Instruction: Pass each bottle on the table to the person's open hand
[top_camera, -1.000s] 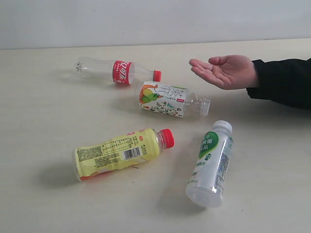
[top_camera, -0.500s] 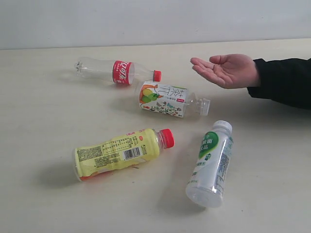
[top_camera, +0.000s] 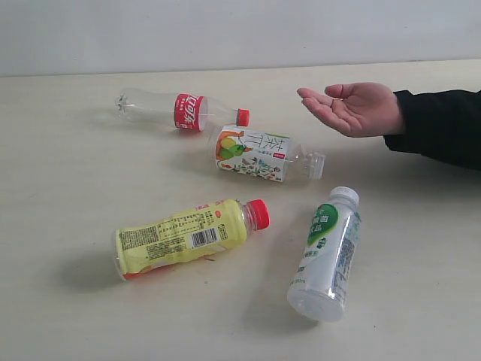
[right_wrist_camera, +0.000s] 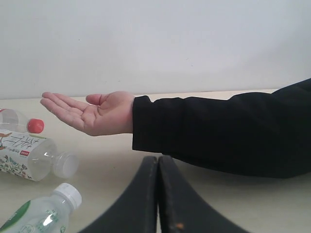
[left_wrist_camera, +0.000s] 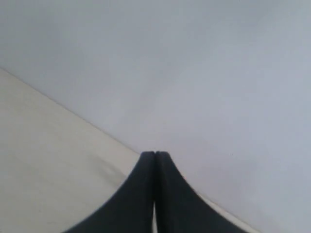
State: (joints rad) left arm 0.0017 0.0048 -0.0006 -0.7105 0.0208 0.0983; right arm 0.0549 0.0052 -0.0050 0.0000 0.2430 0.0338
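Several bottles lie on their sides on the beige table [top_camera: 68, 188]. Farthest back is the clear bottle with red label and cap [top_camera: 183, 111]. Just in front lies the clear bottle with white fruit label [top_camera: 259, 154] [right_wrist_camera: 24, 158]. The yellow-labelled bottle with red cap [top_camera: 188, 235] rests front left, the white bottle with green label [top_camera: 328, 252] [right_wrist_camera: 43, 213] front right. The person's open hand [top_camera: 352, 109] [right_wrist_camera: 95, 114], palm up, hovers at the back right, black sleeve behind it. My left gripper [left_wrist_camera: 155, 154] and right gripper [right_wrist_camera: 158, 158] are shut and empty; neither appears in the exterior view.
A pale wall [top_camera: 240, 34] runs along the table's far edge. The black-sleeved forearm [top_camera: 440, 126] [right_wrist_camera: 223, 131] reaches in from the right, above the table and just beyond my right gripper's tips. The left wrist view holds only table and wall.
The person's hand has drifted slightly to the right. The bottles have not moved.
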